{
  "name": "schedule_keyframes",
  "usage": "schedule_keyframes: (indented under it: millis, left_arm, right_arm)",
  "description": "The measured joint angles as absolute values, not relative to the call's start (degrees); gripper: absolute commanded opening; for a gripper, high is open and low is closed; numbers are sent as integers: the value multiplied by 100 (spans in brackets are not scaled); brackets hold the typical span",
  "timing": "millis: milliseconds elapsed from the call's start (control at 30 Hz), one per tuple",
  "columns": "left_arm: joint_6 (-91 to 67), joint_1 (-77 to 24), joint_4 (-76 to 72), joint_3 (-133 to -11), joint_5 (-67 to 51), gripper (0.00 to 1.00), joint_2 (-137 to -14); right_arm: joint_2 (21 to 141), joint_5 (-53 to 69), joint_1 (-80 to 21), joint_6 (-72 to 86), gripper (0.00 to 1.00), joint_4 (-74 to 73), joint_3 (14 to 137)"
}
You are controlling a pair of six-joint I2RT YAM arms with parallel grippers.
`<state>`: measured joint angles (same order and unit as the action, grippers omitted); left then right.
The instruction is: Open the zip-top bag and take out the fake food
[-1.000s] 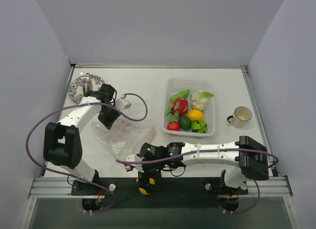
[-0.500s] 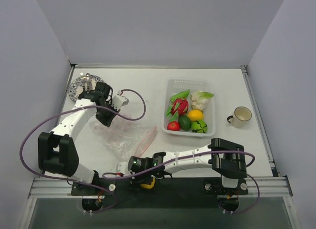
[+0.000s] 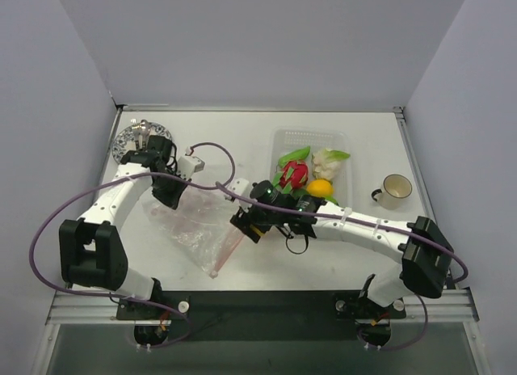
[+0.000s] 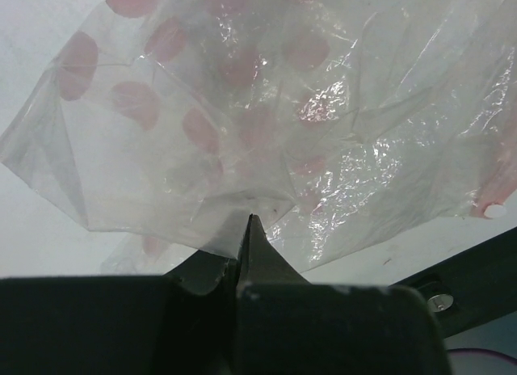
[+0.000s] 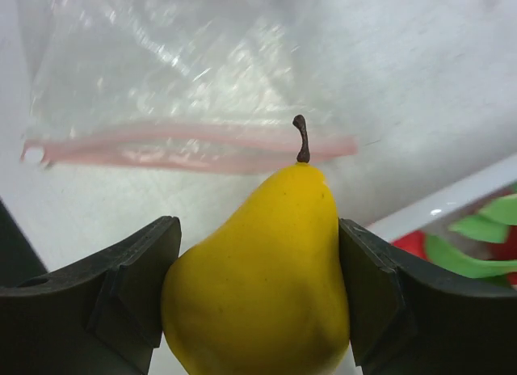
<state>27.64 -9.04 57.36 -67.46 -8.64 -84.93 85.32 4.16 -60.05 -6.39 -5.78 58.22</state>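
Note:
The clear zip-top bag [image 3: 198,225] lies crumpled left of centre, its pink zip strip [image 3: 230,244] toward the near side. My left gripper [image 3: 168,195] is shut on the bag's far edge; in the left wrist view the film [image 4: 266,116] is pinched at the jaw tips [image 4: 249,223]. My right gripper [image 3: 245,225] hovers by the zip end, shut on a yellow pear [image 5: 258,294], both pads pressed against its sides. The strip [image 5: 186,145] lies just beyond the pear's stem. More fake food [image 3: 296,173] fills the tray.
A clear rigid tray [image 3: 311,136] sits at the back right, its near part hidden by my right arm. A cream mug [image 3: 394,191] stands right of it. A patterned plate [image 3: 129,142] is at the back left. The tray's rim [image 5: 452,201] shows beside the pear.
My right arm has swung from the table's near edge up to the middle, beside the tray, and its jaws have closed on the yellow pear. The left gripper stayed nearly in place with the bag.

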Motion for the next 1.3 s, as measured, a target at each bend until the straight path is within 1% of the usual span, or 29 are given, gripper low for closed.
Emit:
schedule_keyframes:
  millis: [33,67,133,333,367,400,433,467,500,533,567,600,633,700,733,767,800,833,1067,1200,1300]
  left_arm:
    - [2749,-904,5717,-6692,-902,0,-8519]
    - [2738,-891,5697,-6643,-926,0,-8549]
    - [2724,-888,5671,-6569,-965,0,-8604]
    - [2539,-934,5505,-6514,-1232,0,-8628]
    - [2499,-952,5483,-6532,-1260,0,-8628]
    - [2436,-980,5468,-6589,-1304,0,-8628]
    - [2392,-1007,5459,-6665,-1354,0,-8630]
    - [2349,-1022,5452,-6746,-1393,0,-8632]
    - [2298,-1048,5433,-6864,-1428,0,-8635]
    - [2255,-1072,5406,-6997,-1463,0,-8637]
    - [2202,-1094,5363,-7170,-1503,0,-8643]
    - [2165,-1109,5323,-7275,-1527,0,-8646]
    - [2119,-1122,5290,-7428,-1555,12,-8650]
    - [2047,-1131,5247,-7677,-1610,34,-8661]
    - [2012,-1131,5236,-7769,-1627,59,-8667]
    - [1942,-1131,5221,-7898,-1651,75,-8678]
    - [1959,-1131,5194,-7975,-1662,95,-8683]
    - [1868,-1131,5188,-8068,-1673,97,-8683]
    - [1603,-1131,5203,-8547,-1702,97,-8646]
    - [1433,-1131,5238,-8864,-1723,97,-8484]
    - [1225,-1131,5146,-8921,-1717,97,-8141]
  right_arm:
    - [8462,357,-5865,-652,3,-585,5920]
    - [8414,311,-5717,-666,0,-580,6014]
    - [8381,172,-5415,-668,0,-561,6204]
    - [8381,-180,-3863,-287,0,-344,6558]
    - [8383,-222,-3623,-178,6,-336,6563]
    - [8383,-255,-3409,-95,18,-338,6565]
    - [8385,-298,-3240,-3,39,-338,6569]
    - [8388,-336,-3133,56,48,-338,6571]
    - [8392,-368,-3057,128,60,-344,6576]
    - [8394,-375,-3033,167,84,-342,6580]
    - [8401,-410,-3033,220,100,-338,6580]
    - [8405,-421,-3046,270,100,-340,6580]
    - [8412,-447,-3048,301,100,-336,6580]
    - [8414,-521,-3068,355,100,-336,6580]
    - [8414,-576,-3081,390,100,-336,6580]
    - [8414,-635,-3089,414,100,-338,6580]
    - [8414,-690,-3089,434,100,-340,6580]
    - [8414,-770,-3087,456,100,-362,6589]
    - [8241,-1393,-3085,755,100,-709,6849]
    - [7614,-1706,-3085,886,100,-873,6742]
    - [6956,-1940,-3085,921,100,-919,6473]
